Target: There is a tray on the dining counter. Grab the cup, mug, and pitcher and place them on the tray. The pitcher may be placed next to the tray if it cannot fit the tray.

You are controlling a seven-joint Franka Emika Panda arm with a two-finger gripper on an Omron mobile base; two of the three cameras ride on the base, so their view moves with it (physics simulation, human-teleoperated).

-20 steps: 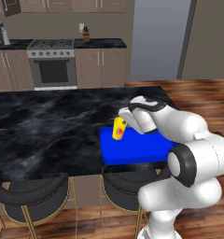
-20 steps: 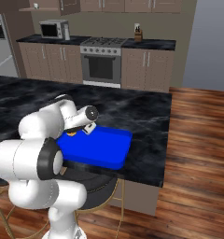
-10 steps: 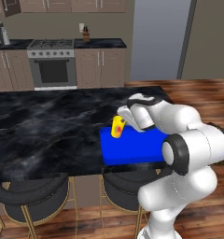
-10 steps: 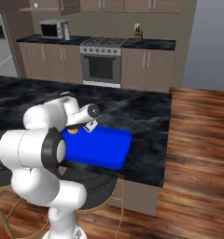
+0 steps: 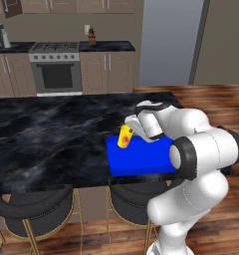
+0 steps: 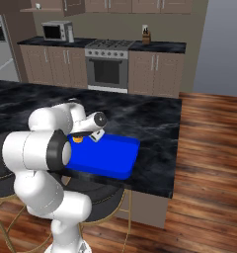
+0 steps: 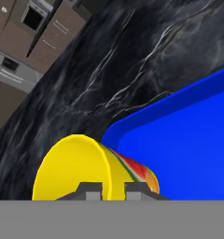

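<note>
On the far left of the back wall sits a microwave point(image 6: 57, 30), its front too small to show any brand or lettering, and next to it a steel oven point(image 6: 107, 65) with a gas hob on top, set among beige cabinets under a black worktop; further right on that worktop stands a small knife block point(image 6: 146, 34), also without any readable writing. In front of all this runs the dining counter point(image 5: 42, 134), black marble with white veins, with round black stools point(image 5: 34, 211) on gold legs tucked under its near edge. Toward the counter's right end lies the tray point(image 5: 141, 157), bright blue and flat with a low rim. The cup point(image 5: 125, 136) hangs tilted over the tray's left rear corner, its yellow body leaning and the red-orange mark on its side facing out; the mark is a coloured patch with a little green, no letters that can be made out. The gripper point(image 5: 133, 130) pinches the cup by its rim, the two dark fingertips point(image 7: 93, 192) nearly together with the yellow wall between them, one inside the mouth and one outside. From the hand view, the cup's open mouth point(image 7: 72, 168) faces the camera and the blue tray floor lies just beyond and beside it, with marble to the left.
</note>
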